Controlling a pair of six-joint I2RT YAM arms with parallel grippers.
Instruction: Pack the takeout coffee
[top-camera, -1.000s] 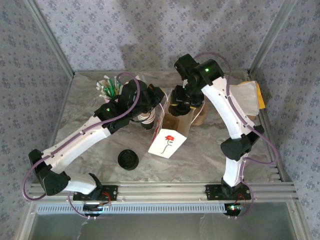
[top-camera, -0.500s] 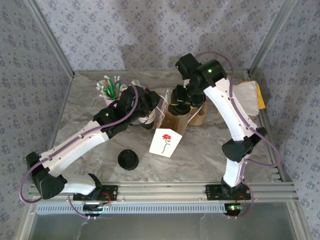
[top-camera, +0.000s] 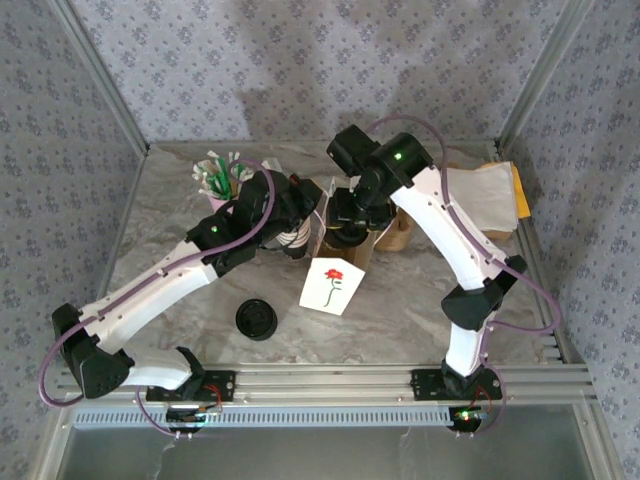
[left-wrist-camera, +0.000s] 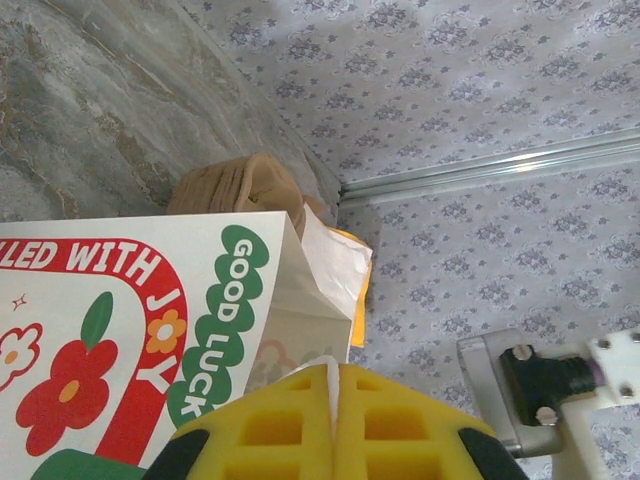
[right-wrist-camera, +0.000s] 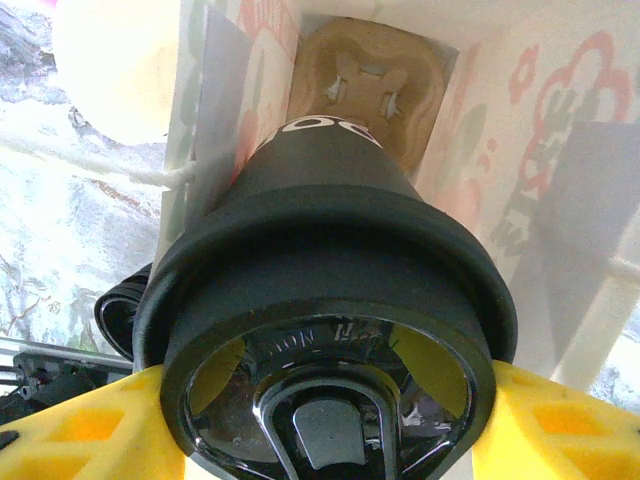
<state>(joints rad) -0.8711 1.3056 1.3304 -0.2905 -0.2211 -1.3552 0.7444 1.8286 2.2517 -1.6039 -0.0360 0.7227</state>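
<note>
Watch the walls: if the takeout coffee (right-wrist-camera: 330, 270) drifts sideways, its dark base could snag the paper bag (right-wrist-camera: 520, 150) and fold it inward, or miss the brown pulp tray (right-wrist-camera: 365, 80) lying at the bag's bottom. Your right end effector (right-wrist-camera: 320, 425) grips the lidded cup over the bag's open mouth. Your left end effector (left-wrist-camera: 333, 430) is closed, apparently pinching the bag's rim.

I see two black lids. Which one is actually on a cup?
The lid in the right gripper over the bag; the other lid lies bare on the table.
</note>
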